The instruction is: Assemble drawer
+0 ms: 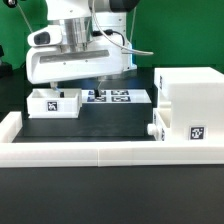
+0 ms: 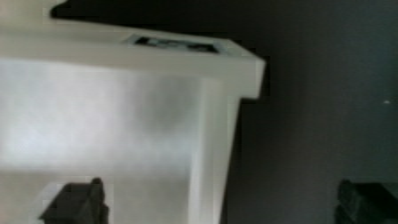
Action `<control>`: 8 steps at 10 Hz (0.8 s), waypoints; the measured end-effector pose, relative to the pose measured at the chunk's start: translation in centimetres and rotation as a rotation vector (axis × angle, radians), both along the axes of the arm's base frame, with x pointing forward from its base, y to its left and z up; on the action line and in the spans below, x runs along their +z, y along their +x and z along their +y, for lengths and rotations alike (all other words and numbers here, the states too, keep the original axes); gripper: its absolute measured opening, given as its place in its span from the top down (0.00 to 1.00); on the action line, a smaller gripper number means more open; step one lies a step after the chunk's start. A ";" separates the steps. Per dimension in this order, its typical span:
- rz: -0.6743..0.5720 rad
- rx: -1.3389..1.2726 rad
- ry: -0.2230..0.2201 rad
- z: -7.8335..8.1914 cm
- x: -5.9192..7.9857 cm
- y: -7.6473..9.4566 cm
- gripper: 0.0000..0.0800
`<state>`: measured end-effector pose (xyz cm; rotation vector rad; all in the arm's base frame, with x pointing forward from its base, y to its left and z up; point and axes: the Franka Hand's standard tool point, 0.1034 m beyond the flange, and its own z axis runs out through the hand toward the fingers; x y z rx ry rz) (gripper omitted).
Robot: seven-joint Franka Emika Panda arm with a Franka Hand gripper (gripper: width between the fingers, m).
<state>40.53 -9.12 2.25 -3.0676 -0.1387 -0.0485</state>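
Nearest you runs the low white wall [image 1: 70, 152] along the black table [image 1: 110, 125]. Just behind it, at the exterior view's right, stands the tall white hollow plastic box [image 1: 187, 103] with its black-and-white tag facing you. A small white tray with a round knob [image 1: 156, 131] sits pushed into the box's lower side. Its knob points toward the exterior view's left, so its long axis seems to run across the table into the box.

Further back, at the exterior view's left, the second small white tagged tray [image 1: 56, 103] stands upright, its tag facing you. Beside it is the marker board [image 1: 118, 97].

The gripper [image 1: 76, 82] hangs over that tray. In the wrist view its two dark fingertips [image 2: 75, 201] stand wide apart, holding nothing, straddling a blurred white piece [image 2: 125, 110].

Your risk, I judge, is closing off-centre. Slick plastic could twist or slip, and a tilted tray would jam at the box's opening.
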 end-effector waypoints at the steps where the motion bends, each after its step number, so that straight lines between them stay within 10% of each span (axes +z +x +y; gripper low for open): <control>1: 0.006 -0.017 0.002 0.1 -0.2 -0.1 0.19; 8: -0.026 -0.016 -0.017 -0.1 -1.7 -1.1 0.19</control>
